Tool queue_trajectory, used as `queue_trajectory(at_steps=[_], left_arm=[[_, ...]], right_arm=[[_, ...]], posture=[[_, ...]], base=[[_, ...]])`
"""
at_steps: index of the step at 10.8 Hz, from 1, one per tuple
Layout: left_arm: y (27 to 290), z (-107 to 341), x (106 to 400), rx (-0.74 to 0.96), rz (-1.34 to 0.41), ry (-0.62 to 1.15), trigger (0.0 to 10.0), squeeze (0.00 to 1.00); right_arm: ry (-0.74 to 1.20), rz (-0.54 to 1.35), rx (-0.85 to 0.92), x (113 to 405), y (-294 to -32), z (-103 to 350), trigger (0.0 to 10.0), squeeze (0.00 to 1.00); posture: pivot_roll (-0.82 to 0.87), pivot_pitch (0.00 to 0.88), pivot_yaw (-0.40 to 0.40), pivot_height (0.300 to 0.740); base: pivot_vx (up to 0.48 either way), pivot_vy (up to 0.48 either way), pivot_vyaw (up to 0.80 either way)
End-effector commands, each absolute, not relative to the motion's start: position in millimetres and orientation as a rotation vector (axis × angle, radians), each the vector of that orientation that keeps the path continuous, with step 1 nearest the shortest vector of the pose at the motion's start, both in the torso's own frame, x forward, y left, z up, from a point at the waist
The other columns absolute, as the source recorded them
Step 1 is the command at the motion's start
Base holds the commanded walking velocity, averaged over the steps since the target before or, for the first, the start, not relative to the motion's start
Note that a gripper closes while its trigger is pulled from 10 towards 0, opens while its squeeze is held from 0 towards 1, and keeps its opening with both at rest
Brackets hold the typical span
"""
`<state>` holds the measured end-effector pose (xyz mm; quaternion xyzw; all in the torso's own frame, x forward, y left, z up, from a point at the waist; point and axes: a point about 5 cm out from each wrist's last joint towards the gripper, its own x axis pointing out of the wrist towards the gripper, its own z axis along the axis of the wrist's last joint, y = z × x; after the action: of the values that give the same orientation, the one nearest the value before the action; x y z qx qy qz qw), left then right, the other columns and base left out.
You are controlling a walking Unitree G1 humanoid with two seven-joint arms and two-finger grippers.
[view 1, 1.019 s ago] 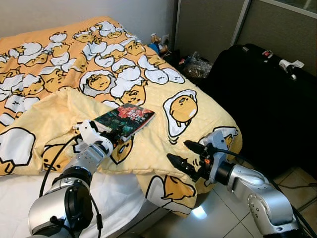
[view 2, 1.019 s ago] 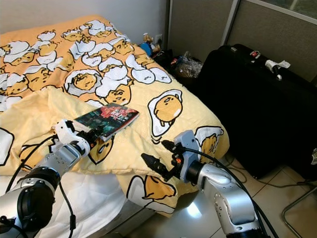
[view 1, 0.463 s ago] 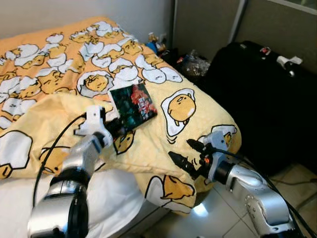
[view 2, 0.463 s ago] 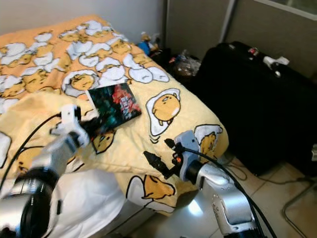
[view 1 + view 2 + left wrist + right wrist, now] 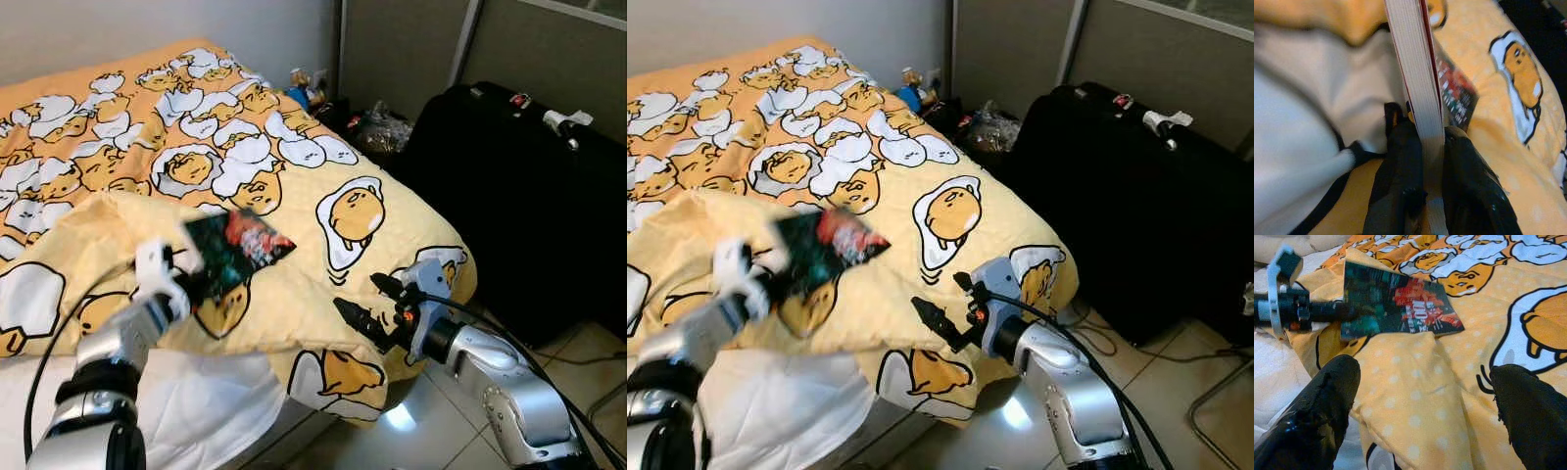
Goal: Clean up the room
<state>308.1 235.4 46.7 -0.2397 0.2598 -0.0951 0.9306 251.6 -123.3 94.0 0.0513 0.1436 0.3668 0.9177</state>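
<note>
A dark-covered book (image 5: 235, 253) is clamped and held above the yellow egg-print duvet (image 5: 294, 186) by the left gripper (image 5: 1425, 147), while at 4 o'clock the right gripper (image 5: 364, 305) is held wide apart.

There is one book (image 5: 235, 253), one yellow blanket (image 5: 323, 294) and one bed (image 5: 196, 411). There is one black suitcase (image 5: 519, 196). Two tools are there.

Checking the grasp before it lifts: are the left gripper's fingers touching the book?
Touching. The left wrist view shows both fingers of the left gripper pressed against the book, one on each cover.
</note>
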Motion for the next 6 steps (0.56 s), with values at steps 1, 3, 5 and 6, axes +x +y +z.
queue_trajectory(at_steps=[1, 3, 5, 6], left_arm=[[233, 32, 296, -0.455, -0.199, 0.627, 1.0, 0.00], [215, 39, 296, -0.198, -0.376, 0.597, 10.0, 0.17], [218, 34, 292, -0.097, -0.392, 0.665, 10.0, 1.00], [228, 35, 290, -0.050, -0.362, 0.663, 10.0, 1.00]], right_arm=[[0.305, 0.760, 0.106, 250, -119, 91, 10.0, 0.00], [0.314, 0.754, 0.102, 251, -119, 89, 10.0, 0.00], [0.321, 0.742, 0.092, 251, -120, 88, 10.0, 0.00], [0.323, 0.737, 0.087, 250, -122, 88, 10.0, 0.00]], posture=[[-0.05, 0.000, 0.084, 0.740], [-0.05, 0.000, 0.085, 0.740], [-0.06, 0.000, 0.094, 0.740], [-0.06, 0.000, 0.098, 0.740]], base=[[0.000, 0.000, 0.00], [0.000, 0.000, 0.00], [0.000, 0.000, 0.00], [0.000, 0.000, 0.00]])
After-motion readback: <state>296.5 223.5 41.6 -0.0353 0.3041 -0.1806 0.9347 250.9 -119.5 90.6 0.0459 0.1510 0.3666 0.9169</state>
